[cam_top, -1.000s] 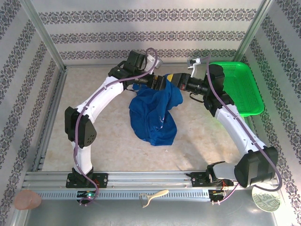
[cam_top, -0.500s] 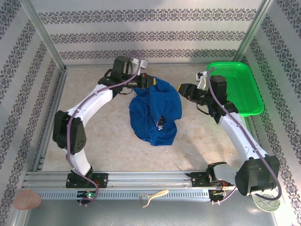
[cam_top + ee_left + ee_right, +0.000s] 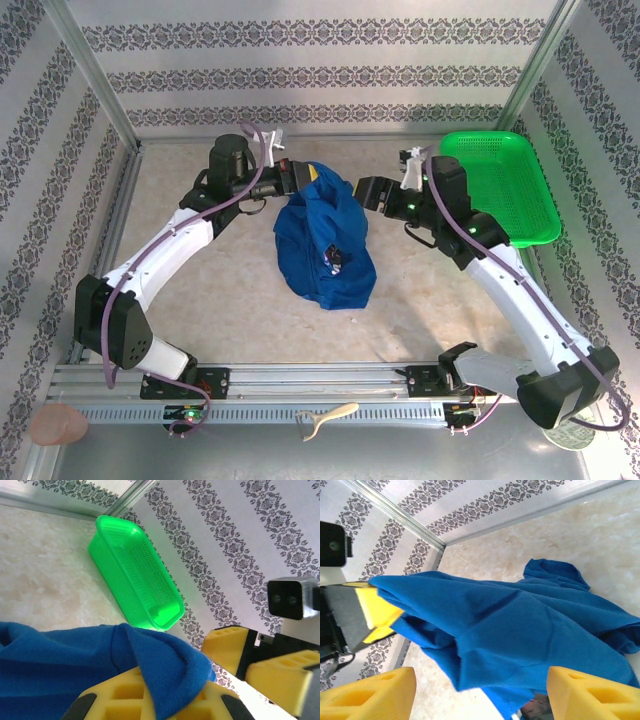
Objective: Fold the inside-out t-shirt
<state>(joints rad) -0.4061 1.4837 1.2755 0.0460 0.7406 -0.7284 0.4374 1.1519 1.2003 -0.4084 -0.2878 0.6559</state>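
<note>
The inside-out t-shirt is a royal blue bunch, its top edge lifted and the rest resting on the table, with a small label mark near its middle. My left gripper is shut on the shirt's upper left edge. In the left wrist view a blue fold is pinched over the yellow pads of that gripper. My right gripper stands open just right of the shirt. In the right wrist view the cloth hangs ahead of that gripper's spread fingers, free of them.
A green mesh basket sits at the back right corner, also seen from the left wrist. Patterned walls close in the table on three sides. A metal rail runs along the near edge.
The left gripper has shut on the shirt's top edge and pulled it left. The right gripper has opened, let the shirt go and moved a little toward the front.
</note>
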